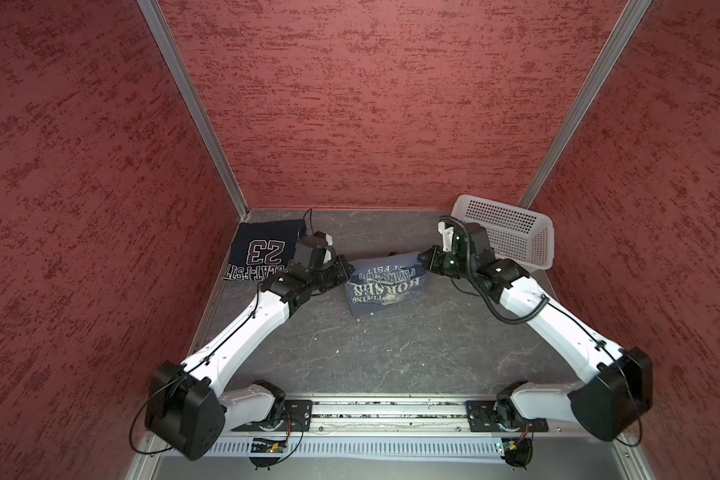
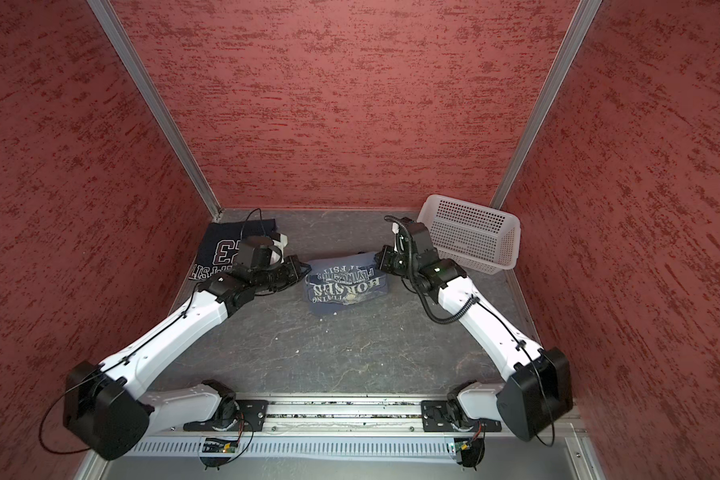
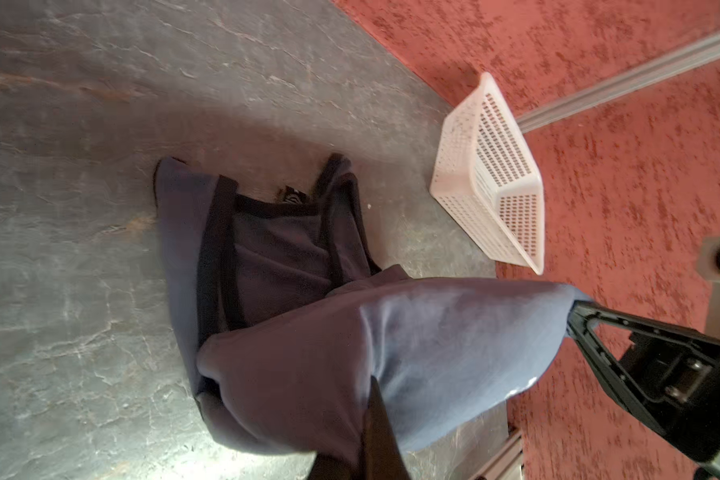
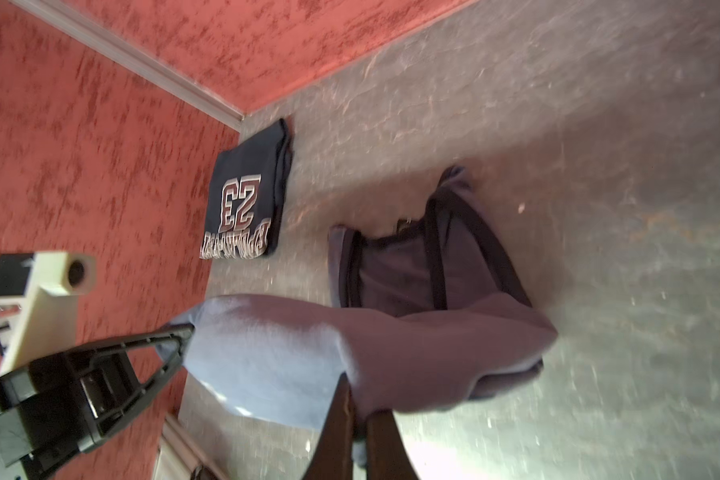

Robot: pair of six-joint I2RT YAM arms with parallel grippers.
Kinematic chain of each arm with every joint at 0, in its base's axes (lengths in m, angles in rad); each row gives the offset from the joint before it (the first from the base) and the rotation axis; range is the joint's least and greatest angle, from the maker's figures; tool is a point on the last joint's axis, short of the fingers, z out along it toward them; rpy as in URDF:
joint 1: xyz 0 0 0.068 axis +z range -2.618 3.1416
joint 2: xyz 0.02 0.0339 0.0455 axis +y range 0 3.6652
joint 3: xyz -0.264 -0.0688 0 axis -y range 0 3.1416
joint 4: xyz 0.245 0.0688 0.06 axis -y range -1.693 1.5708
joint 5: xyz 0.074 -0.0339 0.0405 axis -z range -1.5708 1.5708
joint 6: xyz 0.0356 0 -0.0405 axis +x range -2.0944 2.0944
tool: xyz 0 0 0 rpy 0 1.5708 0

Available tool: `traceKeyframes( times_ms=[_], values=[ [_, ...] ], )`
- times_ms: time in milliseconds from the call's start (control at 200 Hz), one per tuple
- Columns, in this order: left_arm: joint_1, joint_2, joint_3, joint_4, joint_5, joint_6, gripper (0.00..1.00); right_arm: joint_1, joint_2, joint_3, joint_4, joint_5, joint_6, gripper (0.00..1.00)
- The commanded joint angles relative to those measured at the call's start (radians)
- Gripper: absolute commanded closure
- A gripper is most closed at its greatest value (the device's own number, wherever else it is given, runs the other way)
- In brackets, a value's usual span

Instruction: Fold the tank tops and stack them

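1. The slate blue-grey cloth tank top (image 1: 385, 286), with dark trim and a pale "HORSES" print, is held up above the middle of the grey, stone-veined desk (image 1: 391, 353), doubled over into a rumpled, roughly square shape.
2. The left gripper (image 1: 347, 269) is clamped on the top's left corner, its thin black fingers pinching the soft fabric.
3. The right gripper (image 1: 423, 257) is closed on the far right corner of the same top.
4. Between the two grips the cloth bulges smooth and rounded, while the dark-banded straps hang down beneath.
5. The dark navy cloth tank top (image 1: 262, 249), with a red-and-white "23" print, lies folded into a flat rectangle in the far left corner.
6. The white perforated plastic basket (image 1: 504, 226) stands tilted in the far right corner.
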Motion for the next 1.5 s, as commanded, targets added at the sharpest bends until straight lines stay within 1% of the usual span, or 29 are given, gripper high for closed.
traceKeyframes(
  times_ms=[0,140,301,366,426,466,486,511,536,576,636,706,751,822,872,937,1057,1132,1242,1327,1498],
  values=[
    [0.045,0.112,0.081,0.010,0.037,-0.018,0.95,-0.044,0.136,0.083,0.040,-0.070,-0.046,0.91],
    [0.092,0.243,0.147,0.054,0.036,-0.035,0.95,-0.073,0.317,0.209,0.066,-0.163,-0.056,0.90],
    [0.145,0.382,0.236,0.049,0.040,-0.053,0.94,-0.091,0.514,0.377,0.045,-0.197,-0.074,0.88],
    [0.161,0.436,0.271,0.050,0.045,-0.054,0.88,-0.103,0.598,0.447,0.030,-0.214,-0.075,0.87],
    [0.178,0.501,0.310,0.041,0.060,-0.055,0.84,-0.114,0.666,0.505,0.017,-0.212,-0.075,0.84],
    [0.187,0.538,0.333,0.035,0.059,-0.058,0.81,-0.120,0.707,0.539,0.010,-0.209,-0.076,0.78],
    [0.192,0.556,0.342,0.033,0.055,-0.060,0.79,-0.124,0.727,0.557,0.007,-0.209,-0.076,0.74],
    [0.198,0.575,0.356,0.031,0.055,-0.063,0.75,-0.128,0.750,0.579,0.005,-0.205,-0.078,0.66],
    [0.208,0.598,0.369,0.029,0.053,-0.066,0.70,-0.132,0.772,0.603,-0.001,-0.196,-0.079,0.58],
    [0.224,0.625,0.395,0.023,0.045,-0.071,0.60,-0.139,0.812,0.656,-0.032,-0.171,-0.090,0.49],
    [0.247,0.656,0.438,0.003,0.028,-0.066,0.53,-0.147,0.870,0.757,-0.113,-0.105,-0.118,0.37],
    [0.272,0.667,0.489,-0.050,0.012,-0.039,0.42,-0.147,0.917,0.871,-0.227,0.000,-0.166,0.30],
    [0.281,0.653,0.509,-0.090,0.004,-0.005,0.35,-0.146,0.921,0.898,-0.271,0.037,-0.190,0.28],
    [0.275,0.598,0.481,-0.134,-0.024,0.049,0.26,-0.139,0.870,0.837,-0.270,0.060,-0.216,0.24],
    [0.266,0.537,0.410,-0.131,-0.048,0.078,0.20,-0.131,0.811,0.744,-0.231,0.071,-0.229,0.20],
    [0.251,0.459,0.294,-0.102,-0.040,0.093,0.16,-0.120,0.725,0.612,-0.170,0.068,-0.231,0.15],
    [0.192,0.384,0.124,-0.063,-0.011,0.094,0.14,-0.110,0.598,0.367,-0.053,0.045,-0.215,0.10],
    [0.145,0.374,0.058,-0.033,-0.008,0.084,0.12,-0.106,0.561,0.274,-0.015,0.043,-0.222,0.09],
    [0.114,0.386,-0.001,0.014,0.003,0.061,0.11,-0.095,0.567,0.229,-0.006,0.044,-0.237,0.08],
    [0.110,0.410,-0.030,0.055,0.019,0.049,0.11,-0.081,0.604,0.237,-0.007,0.032,-0.242,0.08],
    [0.101,0.490,-0.020,0.104,0.075,0.041,0.13,-0.054,0.651,0.237,0.001,0.041,-0.241,0.08]
  ],
)
